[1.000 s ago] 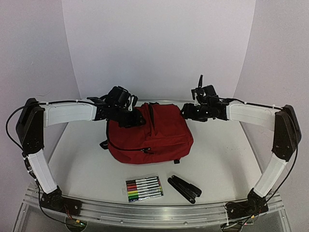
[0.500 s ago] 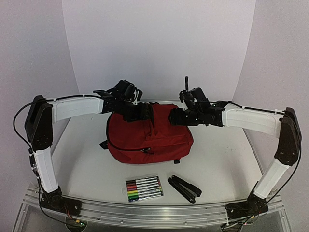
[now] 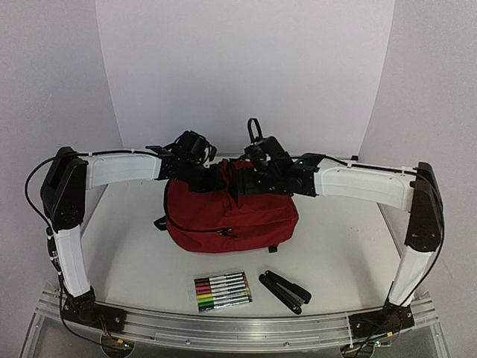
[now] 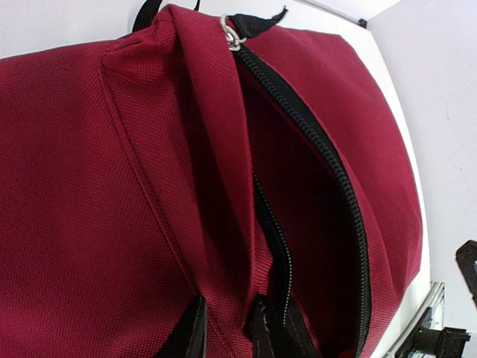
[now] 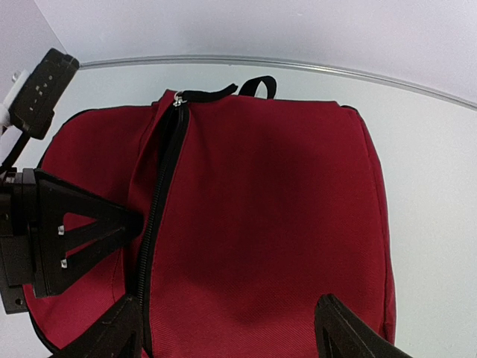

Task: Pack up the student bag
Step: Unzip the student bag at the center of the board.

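Red student bag point(image 5: 261, 209) beneath right gripper point(image 5: 235, 332)

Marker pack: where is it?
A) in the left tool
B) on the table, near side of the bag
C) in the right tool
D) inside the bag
B: the marker pack lies flat on the table, closer to the arm bases than the student bag.

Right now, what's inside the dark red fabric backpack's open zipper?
Only red lining shows inside the dark red fabric backpack; its bottom is hidden by shadow and folded fabric.
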`<state>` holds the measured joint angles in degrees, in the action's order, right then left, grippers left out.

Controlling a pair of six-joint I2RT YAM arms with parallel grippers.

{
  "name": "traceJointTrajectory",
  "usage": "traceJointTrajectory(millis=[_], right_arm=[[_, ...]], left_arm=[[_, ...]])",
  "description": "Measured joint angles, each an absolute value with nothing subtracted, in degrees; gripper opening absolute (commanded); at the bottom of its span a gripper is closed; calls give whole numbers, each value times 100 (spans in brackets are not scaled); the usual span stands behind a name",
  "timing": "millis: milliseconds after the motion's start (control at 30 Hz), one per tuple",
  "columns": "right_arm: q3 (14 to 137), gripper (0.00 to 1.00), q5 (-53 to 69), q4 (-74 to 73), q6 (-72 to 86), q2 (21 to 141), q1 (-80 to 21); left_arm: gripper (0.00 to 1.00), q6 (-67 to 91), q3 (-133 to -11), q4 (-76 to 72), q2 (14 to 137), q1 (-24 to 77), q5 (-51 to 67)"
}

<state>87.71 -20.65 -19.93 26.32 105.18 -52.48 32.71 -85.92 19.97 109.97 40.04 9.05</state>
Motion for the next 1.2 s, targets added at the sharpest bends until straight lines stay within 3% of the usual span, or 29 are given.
traceJointTrajectory(millis=[300, 367, 467, 533, 633, 733, 867, 933, 1033, 1200], right_arm=[[10030, 80, -2662, -2473, 2472, 11814, -5416], [10258, 67, -2866, -2623, 2471, 12039, -5415], [10485, 34, -3183, -2798, 2463, 12273, -5415], [10611, 17, -3360, -2892, 2481, 12378, -5415], [10760, 4, -3519, -3002, 2540, 12407, -5423], [10876, 1, -3598, -3007, 2582, 12350, -5442], [10741, 0, -3546, -2915, 2582, 11987, -5433], [10630, 0, -3451, -2841, 2582, 11777, -5410], [10520, 0, -3280, -2715, 2614, 11596, -5354], [10217, 0, -2999, -2456, 2739, 11579, -5287]], left_arm=[[16, 3571, -8139, 1270, 10914, 3746, 1510], [16, 3602, -8099, 1203, 10912, 3729, 1553], [16, 3611, -8077, 1142, 10912, 3709, 1608], [15, 3613, -8070, 1127, 10912, 3702, 1641], [17, 3607, -8053, 1083, 10912, 3691, 1706], [24, 3599, -7999, 1059, 10847, 3690, 1710], [49, 3580, -7810, 1099, 10583, 3680, 1697], [53, 3568, -7708, 1093, 10379, 3675, 1702], [50, 3562, -7566, 1036, 10017, 3669, 1749], [32, 3550, -7571, 850, 9741, 3669, 1962]])
